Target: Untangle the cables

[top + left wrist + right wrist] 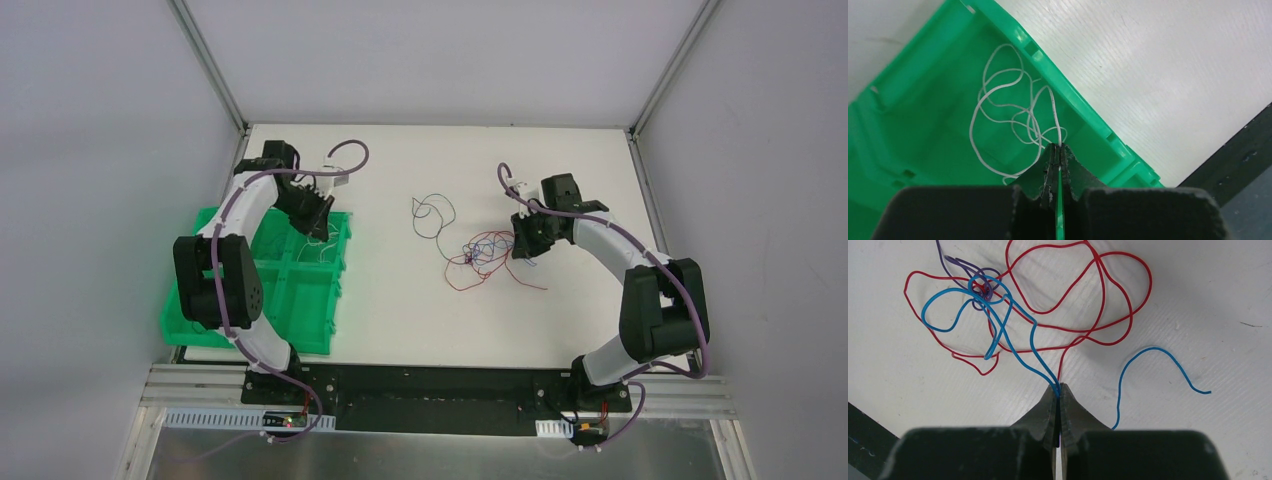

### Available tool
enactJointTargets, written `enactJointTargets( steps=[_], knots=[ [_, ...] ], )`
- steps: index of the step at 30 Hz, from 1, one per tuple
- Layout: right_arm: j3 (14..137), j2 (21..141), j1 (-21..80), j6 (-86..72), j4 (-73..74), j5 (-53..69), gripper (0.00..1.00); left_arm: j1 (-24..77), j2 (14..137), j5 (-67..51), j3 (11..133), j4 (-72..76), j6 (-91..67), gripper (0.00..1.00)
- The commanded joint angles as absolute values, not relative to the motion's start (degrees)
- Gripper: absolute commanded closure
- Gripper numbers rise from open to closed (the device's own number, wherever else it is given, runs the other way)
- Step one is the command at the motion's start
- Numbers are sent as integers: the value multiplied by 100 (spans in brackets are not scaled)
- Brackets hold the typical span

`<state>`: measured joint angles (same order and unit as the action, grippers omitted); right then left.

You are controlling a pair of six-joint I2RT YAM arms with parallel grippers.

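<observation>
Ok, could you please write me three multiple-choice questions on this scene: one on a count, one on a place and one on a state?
1. How many cable colours make up the tangle in front of the right gripper?
A) one
B) two
C) three

2. Where does the white cable lie?
A) in the tangle
B) in the green bin
C) around the right gripper

3. How do the right gripper's jaws stand?
A) wide open
B) shut on the blue cable
C) shut on the bin's rim

Answers:
1 C: a red cable, the blue cable and a purple cable cross there.
2 B: the left wrist view shows its coils inside the bin.
3 B: the fingertips meet, with the blue strand running in between them.
</observation>
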<state>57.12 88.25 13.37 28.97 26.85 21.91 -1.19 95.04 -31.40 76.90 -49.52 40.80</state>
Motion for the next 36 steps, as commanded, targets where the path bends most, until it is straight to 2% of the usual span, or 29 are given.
enactJointTargets(
  steps=[1, 6, 13, 15, 17, 18, 24, 30, 36],
  knots=[
    [5854, 8659, 1302, 2865, 2765, 2302, 100, -213, 9647, -3109, 7341, -4871, 3282, 100],
    [5867, 8572, 1301, 2872, 2847, 2373, 100, -346, 9820, -2682, 7291, -4296, 2908, 100],
    [5955, 8374, 1301, 2774, 2959, 2749, 100, -367, 8923, -3187, 7413, -4125, 2746, 46],
    [5990, 8253, 1301, 2693, 2940, 2944, 100, -365, 8565, -3281, 7408, -4123, 2854, 29],
    [6013, 8092, 1301, 2580, 2901, 3158, 100, -368, 8219, -3449, 7424, -4107, 2934, 8],
    [6031, 8010, 1301, 2509, 2862, 3254, 100, -368, 8058, -3614, 7442, -4091, 2969, 2],
    [6185, 7460, 1346, 1923, 2570, 3757, 100, 130, 7624, -5033, 7637, -3648, 2662, 1],
    [6577, 7013, 1661, 1459, 2425, 4073, 100, 1632, 7629, -4992, 7715, -2017, 1765, 1],
    [6959, 6827, 2171, 1434, 2565, 4032, 100, 2666, 8059, -4999, 8390, -1600, 1422, 1]
  ],
)
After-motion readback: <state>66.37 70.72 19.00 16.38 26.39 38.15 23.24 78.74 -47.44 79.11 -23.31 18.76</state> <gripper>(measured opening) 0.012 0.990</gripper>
